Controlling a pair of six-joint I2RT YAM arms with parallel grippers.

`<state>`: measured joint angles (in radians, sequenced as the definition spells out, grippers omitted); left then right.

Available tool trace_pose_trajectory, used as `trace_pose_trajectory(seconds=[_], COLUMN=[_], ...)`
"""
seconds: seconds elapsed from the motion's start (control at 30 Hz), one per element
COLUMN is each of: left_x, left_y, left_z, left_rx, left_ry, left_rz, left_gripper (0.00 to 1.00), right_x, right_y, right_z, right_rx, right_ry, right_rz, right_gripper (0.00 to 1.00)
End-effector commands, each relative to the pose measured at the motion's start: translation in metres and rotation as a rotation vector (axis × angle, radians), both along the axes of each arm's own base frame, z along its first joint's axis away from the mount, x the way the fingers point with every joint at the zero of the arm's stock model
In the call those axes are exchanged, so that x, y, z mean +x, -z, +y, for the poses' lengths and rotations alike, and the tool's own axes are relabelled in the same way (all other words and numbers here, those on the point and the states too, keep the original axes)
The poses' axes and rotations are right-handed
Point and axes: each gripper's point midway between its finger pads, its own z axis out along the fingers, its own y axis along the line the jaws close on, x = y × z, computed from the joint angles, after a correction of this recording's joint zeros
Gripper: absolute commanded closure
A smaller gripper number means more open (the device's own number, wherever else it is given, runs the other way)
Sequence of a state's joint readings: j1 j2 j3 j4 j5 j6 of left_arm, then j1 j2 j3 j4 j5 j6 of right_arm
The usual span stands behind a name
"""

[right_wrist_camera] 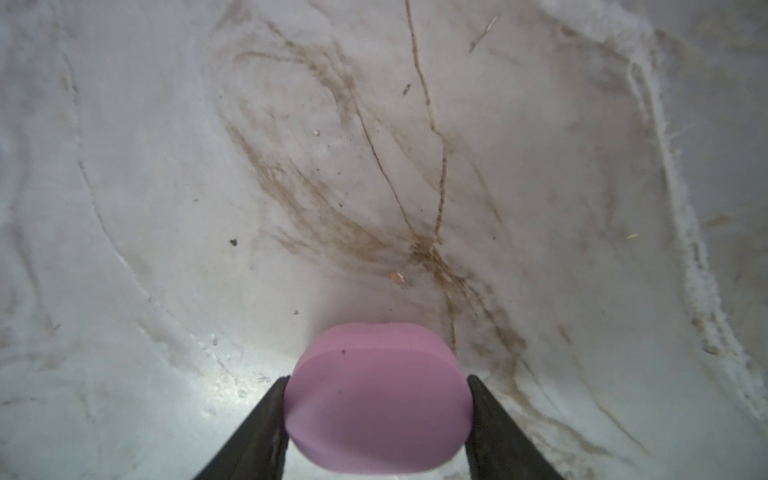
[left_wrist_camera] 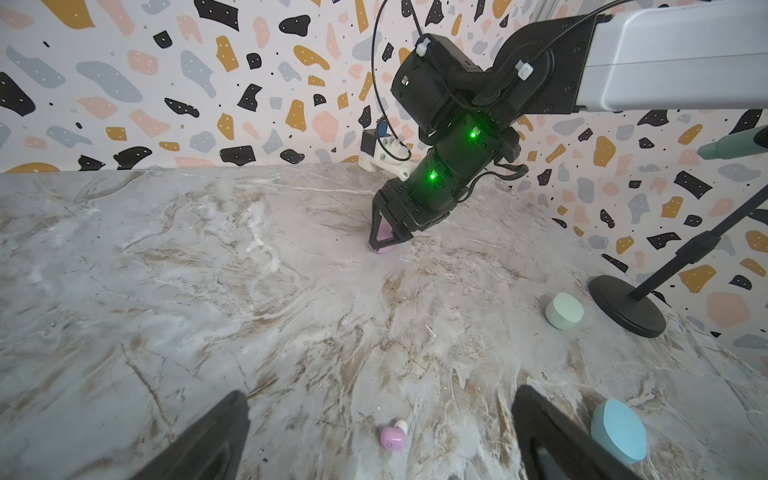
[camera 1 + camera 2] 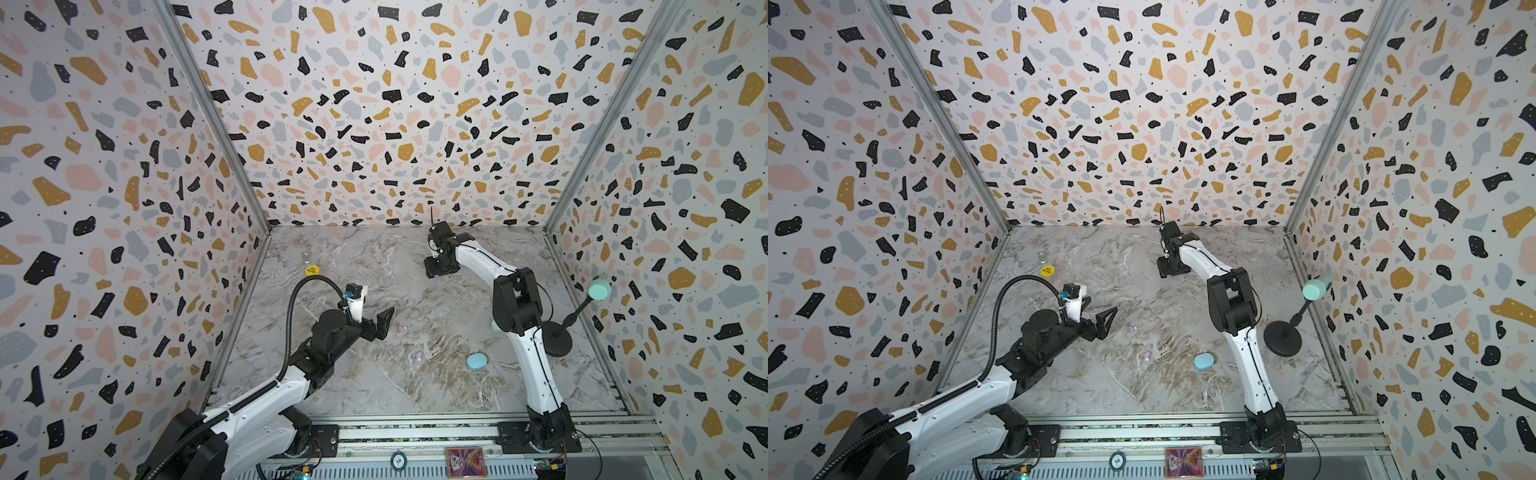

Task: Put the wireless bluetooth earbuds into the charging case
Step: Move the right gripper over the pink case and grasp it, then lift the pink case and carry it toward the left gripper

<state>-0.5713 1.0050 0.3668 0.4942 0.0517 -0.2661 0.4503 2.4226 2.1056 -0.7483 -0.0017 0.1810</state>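
Note:
A pink oval charging case (image 1: 378, 407) lies on the marble table at the far middle. My right gripper (image 1: 378, 378) is shut on it, one finger against each side; the same grip shows in the left wrist view, gripper (image 2: 388, 241) over case (image 2: 384, 250). In both top views the right gripper (image 3: 435, 272) (image 3: 1167, 272) points down and hides the case. A pink earbud (image 2: 392, 436) with a white tip lies on the table between and just ahead of the wide-open fingers of my left gripper (image 2: 380, 392) (image 3: 384, 322). That earbud (image 3: 401, 329) and a second pink earbud (image 3: 419, 355) show faintly in a top view.
A blue oval case (image 3: 476, 361) (image 2: 619, 430) lies near the right arm. A mint case (image 2: 564, 311) sits next to a black round stand base (image 3: 555, 338) whose rod carries a mint piece (image 3: 600, 289). A yellow disc (image 3: 311, 270) lies at the far left.

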Motion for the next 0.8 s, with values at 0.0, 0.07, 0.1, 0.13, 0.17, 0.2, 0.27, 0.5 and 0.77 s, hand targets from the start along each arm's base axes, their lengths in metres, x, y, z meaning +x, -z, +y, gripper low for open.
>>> trace_pose_trajectory(seconds=[0.0,0.07,0.1,0.13,0.17,0.2,0.27,0.5,0.77], left_x=[0.0,0.0,0.0,0.0,0.0,0.0,0.0,0.0,-0.009], left_y=[-0.005,-0.002,0.0,0.002,0.002,0.003,0.003,0.0,-0.007], left_z=[-0.001,-0.004,-0.006,-0.007,-0.009,-0.01,-0.011,-0.023,-0.059], left_rx=[-0.011,0.008,0.017,0.023,0.024,0.025,0.026,0.045,0.092], left_ry=[0.012,0.033,0.044,0.052,0.057,0.063,0.071,0.101,0.211], left_rz=[-0.028,-0.024,-0.021,-0.016,-0.015,-0.012,-0.017,-0.046,-0.112], left_gripper=[0.0,0.0,0.0,0.0,0.0,0.0,0.0,0.0,0.0], right_x=[0.003,0.001,-0.002,-0.004,-0.006,-0.009,-0.017,-0.059,-0.123], right_y=[-0.033,-0.041,-0.045,-0.05,-0.055,-0.059,-0.068,-0.1,-0.141], right_z=[0.004,0.003,0.003,0.002,0.002,0.001,0.0,-0.004,0.0], right_rx=[0.009,0.014,0.016,0.018,0.021,0.024,0.029,0.056,0.143], right_ry=[-0.004,-0.003,-0.003,-0.003,-0.002,-0.002,-0.002,-0.014,-0.035], right_rz=[-0.05,-0.054,-0.055,-0.059,-0.064,-0.065,-0.065,-0.047,-0.015], right_gripper=[0.4,0.4,0.41,0.41,0.41,0.41,0.41,0.41,0.42])
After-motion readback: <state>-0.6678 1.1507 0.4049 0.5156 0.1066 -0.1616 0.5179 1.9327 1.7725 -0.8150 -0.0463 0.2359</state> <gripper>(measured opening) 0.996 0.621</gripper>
